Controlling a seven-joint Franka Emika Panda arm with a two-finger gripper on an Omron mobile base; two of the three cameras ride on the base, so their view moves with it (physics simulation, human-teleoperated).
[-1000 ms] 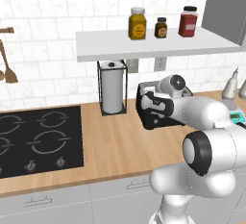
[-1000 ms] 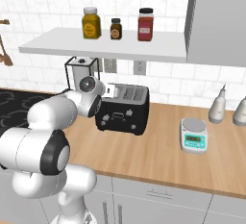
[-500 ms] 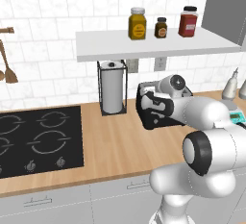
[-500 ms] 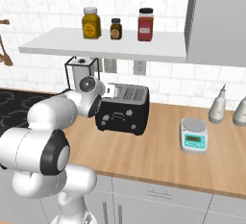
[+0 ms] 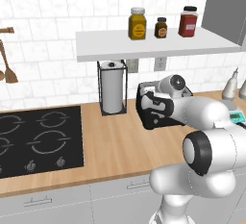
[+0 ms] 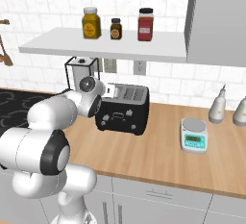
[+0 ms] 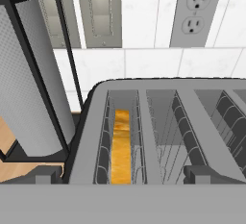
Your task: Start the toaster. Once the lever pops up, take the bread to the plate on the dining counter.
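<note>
Toaster (image 5: 153, 106) sits on the worktop beside a towel holder (image 5: 112, 87), the arm bent over it. From the right, gripper (image 6: 106, 91) hangs at its left end, jaws spread, probably for the bread. Hand view: bread (image 7: 121, 146) sits low in the leftmost slot.

You are facing a wall of white marbled tiles (image 5: 48, 21); a white shelf (image 6: 103, 47) hangs on it, carrying three jars (image 6: 115, 28); a grey cabinet (image 6: 218, 21) closes its right end. Below runs a light-wood worktop (image 5: 115, 141) over pale grey drawers (image 6: 158, 194); a black hob (image 5: 38, 139) is set into its left part. Wooden spoons (image 5: 7, 69) hang at the far left; a wall socket (image 7: 194, 11) and switch plates (image 7: 98, 11) sit under the shelf; a paper towel holder (image 5: 113, 88) stands beside the hob; a small kitchen scale (image 6: 194, 135) and two pale bottles (image 6: 218, 107) stand to the right.
</note>
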